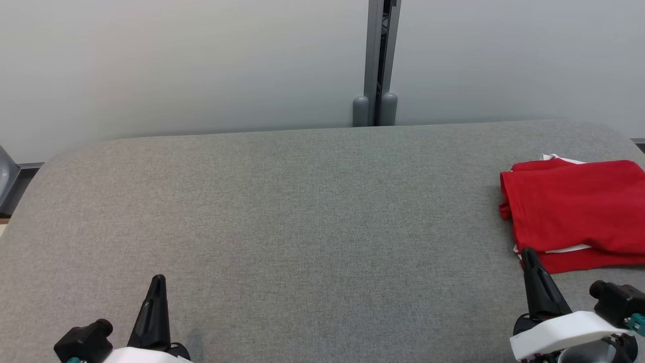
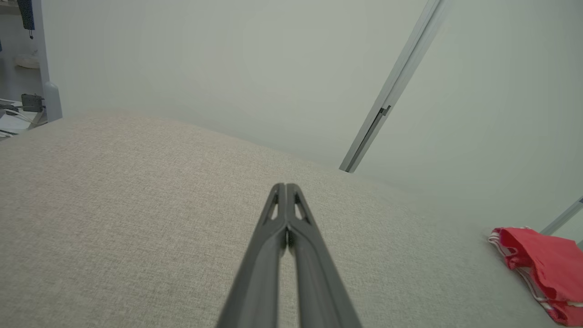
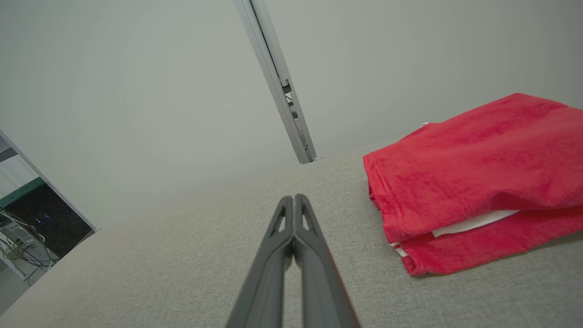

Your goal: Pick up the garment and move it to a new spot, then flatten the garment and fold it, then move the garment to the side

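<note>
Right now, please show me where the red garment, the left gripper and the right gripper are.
red garment (image 1: 579, 206), head view, middle of its top folded layer.
left gripper (image 2: 285, 186), left wrist view, tips of its closed fingers.
right gripper (image 3: 294, 197), right wrist view, tips of its closed fingers.

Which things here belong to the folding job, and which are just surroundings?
Job:
red garment, folded, lying at the right
left gripper, shut, empty
right gripper, shut, empty, beside the garment

Surroundings:
grey table
metal post
pale wall panels
</note>
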Robot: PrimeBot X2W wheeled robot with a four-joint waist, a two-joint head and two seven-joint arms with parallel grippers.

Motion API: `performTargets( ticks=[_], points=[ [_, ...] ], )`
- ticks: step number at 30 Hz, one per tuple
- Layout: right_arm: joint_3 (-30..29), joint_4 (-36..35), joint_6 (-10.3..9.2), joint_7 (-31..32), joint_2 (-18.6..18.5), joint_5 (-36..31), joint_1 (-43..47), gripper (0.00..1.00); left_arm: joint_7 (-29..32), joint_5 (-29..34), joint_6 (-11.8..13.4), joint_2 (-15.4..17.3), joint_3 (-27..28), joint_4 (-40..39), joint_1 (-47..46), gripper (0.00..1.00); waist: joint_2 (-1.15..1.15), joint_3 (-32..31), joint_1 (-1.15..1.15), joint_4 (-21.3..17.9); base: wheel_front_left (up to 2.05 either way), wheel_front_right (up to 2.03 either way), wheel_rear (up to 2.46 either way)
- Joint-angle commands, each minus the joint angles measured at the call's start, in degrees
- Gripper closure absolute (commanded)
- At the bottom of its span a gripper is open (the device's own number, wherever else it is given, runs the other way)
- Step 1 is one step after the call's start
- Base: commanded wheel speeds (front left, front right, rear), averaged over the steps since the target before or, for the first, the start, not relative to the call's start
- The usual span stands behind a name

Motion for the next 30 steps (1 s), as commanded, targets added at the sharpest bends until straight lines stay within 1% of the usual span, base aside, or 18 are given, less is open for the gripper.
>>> performTargets(
  ticks=[1,11,12,30],
  points=[
    [-0.55,-1.03,0.0,0.62,-0.29,2.83,-1.6,1.0,0.58,-2.75,-0.4,0.33,0.49,-0.68,-1.99,1.0,0.0,0.02,0.0,0.0,0.0,0.0,0.0],
    [-1.82,-1.22,0.0,3.03,-0.06,11.9,-1.93,1.0,2.92,-11.92,-0.69,0.4,1.17,-0.28,-3.25,1.0,0.0,0.14,0.0,0.0,0.0,0.0,0.0],
    [-1.82,-1.22,0.0,3.03,-0.06,11.9,-1.93,1.0,2.92,-11.92,-0.69,0.4,1.17,-0.28,-3.25,1.0,0.0,0.14,0.0,0.0,0.0,0.0,0.0],
    [-3.79,-1.47,0.0,6.78,0.3,25.85,-2.35,1.0,6.66,-26.04,-1.16,0.5,2.31,0.47,-5.25,1.0,0.0,0.34,0.0,-0.01,0.0,0.0,0.0]
  ],
)
